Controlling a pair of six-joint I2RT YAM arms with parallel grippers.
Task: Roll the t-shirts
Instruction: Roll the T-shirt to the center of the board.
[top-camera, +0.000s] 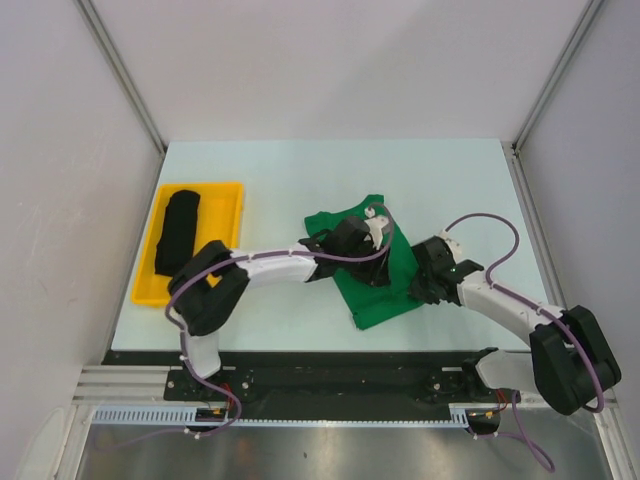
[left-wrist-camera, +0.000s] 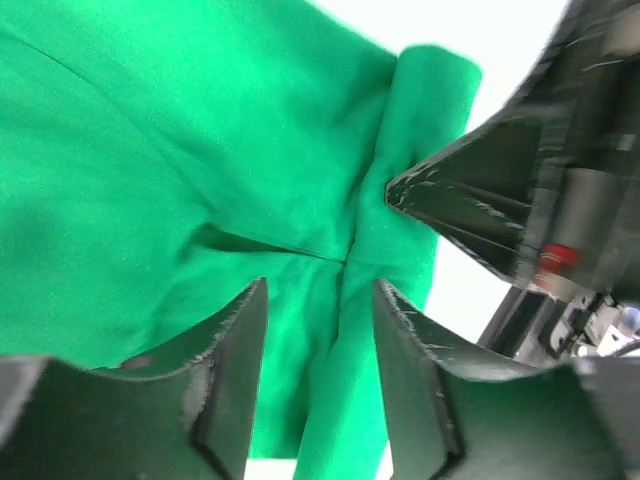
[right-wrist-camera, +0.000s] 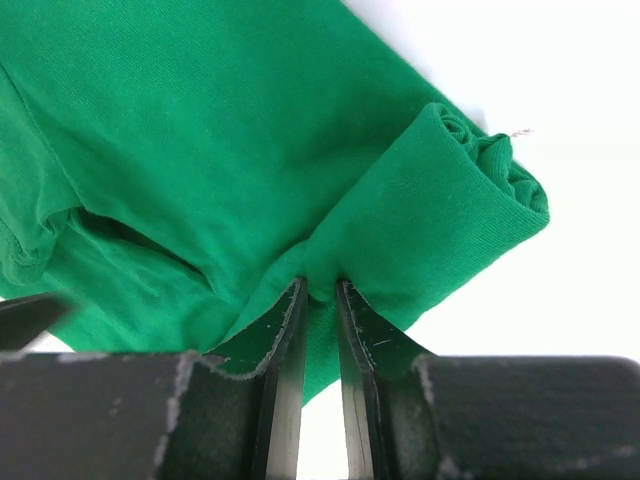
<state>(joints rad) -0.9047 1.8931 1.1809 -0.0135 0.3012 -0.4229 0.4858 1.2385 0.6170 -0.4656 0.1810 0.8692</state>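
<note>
From above, the green t-shirt (top-camera: 385, 300) lies mid-surface (top-camera: 300, 170) between both arms, while the black t-shirt (top-camera: 178, 232) sits rolled in the yellow tray (top-camera: 228, 192). Your left fingers (top-camera: 352, 243) are above the green cloth and your right fingers meet it, though their grip is hidden here.

On the left wrist view, the left fingers (left-wrist-camera: 235, 350) stand apart, straddling a soft crease without pinching it.

On the right wrist view, the right fingers (right-wrist-camera: 290, 330) are nearly together, clamped on a fold beside the rolled end (right-wrist-camera: 470, 190). The cloth is light and limp and probably slides easily, so take hold at the roll's edge, through all layers.
</note>
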